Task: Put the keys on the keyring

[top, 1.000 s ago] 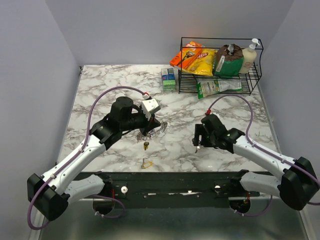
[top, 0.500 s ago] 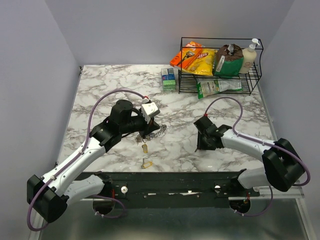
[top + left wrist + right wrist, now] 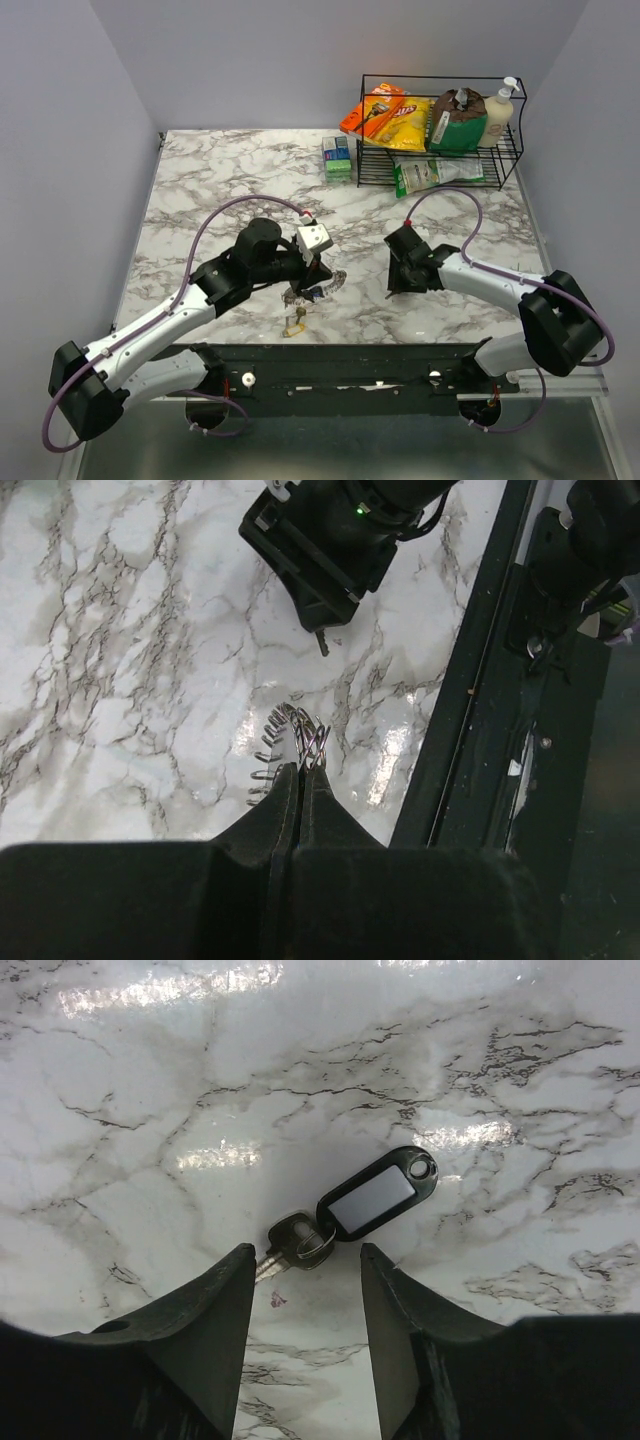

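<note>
Your right fingers stand apart with the tagged key on the counter at their 12 o'clock, its long axis running 8 to 2, while your left fingers, off at 9 o'clock, are clamped on the keyring.

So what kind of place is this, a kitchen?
Probably a robot test booth, not a kitchen: a left arm and right arm bolted by a marble-look table, plain grey walls, a wire rack holding snack bags.
</note>
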{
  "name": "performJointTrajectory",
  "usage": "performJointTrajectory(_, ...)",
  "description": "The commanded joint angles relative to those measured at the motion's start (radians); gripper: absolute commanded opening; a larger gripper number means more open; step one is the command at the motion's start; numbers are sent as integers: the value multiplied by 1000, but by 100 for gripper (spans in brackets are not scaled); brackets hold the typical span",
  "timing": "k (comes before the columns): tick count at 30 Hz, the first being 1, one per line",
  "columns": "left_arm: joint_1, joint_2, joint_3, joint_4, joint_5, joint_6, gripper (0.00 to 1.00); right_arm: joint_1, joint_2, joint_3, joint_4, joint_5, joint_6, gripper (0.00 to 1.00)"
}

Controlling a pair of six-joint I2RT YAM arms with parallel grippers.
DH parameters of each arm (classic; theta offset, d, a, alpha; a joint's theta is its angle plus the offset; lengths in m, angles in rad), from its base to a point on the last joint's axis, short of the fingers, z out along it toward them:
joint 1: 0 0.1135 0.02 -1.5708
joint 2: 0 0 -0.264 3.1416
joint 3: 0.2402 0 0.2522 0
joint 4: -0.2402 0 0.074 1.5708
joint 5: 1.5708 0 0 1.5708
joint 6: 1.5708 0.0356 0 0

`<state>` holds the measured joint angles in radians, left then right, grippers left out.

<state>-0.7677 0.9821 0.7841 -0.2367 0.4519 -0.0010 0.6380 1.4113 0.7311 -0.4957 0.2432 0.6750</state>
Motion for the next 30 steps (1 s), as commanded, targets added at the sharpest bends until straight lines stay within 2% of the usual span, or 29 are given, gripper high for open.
performJointTrajectory(1,-18,9,-6,68,-47,-31,0,-23,-15,16,20,34,-14,54)
performJointTrajectory(8,-19,18,-8,63,-48,-21,0,-52,12,25,48,1,-26,49)
performJointTrajectory(9,-19,18,-11,63,-48,-19,0,-52,15,22,55,-13,-26,46)
performJointTrajectory(10,-19,18,-13,63,-48,-19,0,-52,23,24,57,-18,-26,30)
performJointTrajectory(11,-19,18,-13,62,-48,-19,0,-52,28,25,59,-24,-25,24)
performJointTrajectory(16,-21,13,-17,63,-51,-22,0,-52,46,31,62,-62,-29,22)
performJointTrajectory(22,-21,12,-14,53,-58,-16,0,-52,40,28,54,-64,-32,0)
performJointTrajectory(29,-21,12,-13,39,-65,-5,0,-52,21,42,46,-74,-78,1)
performJointTrajectory(30,-21,12,-11,37,-67,-5,0,-52,18,44,46,-77,-84,3)
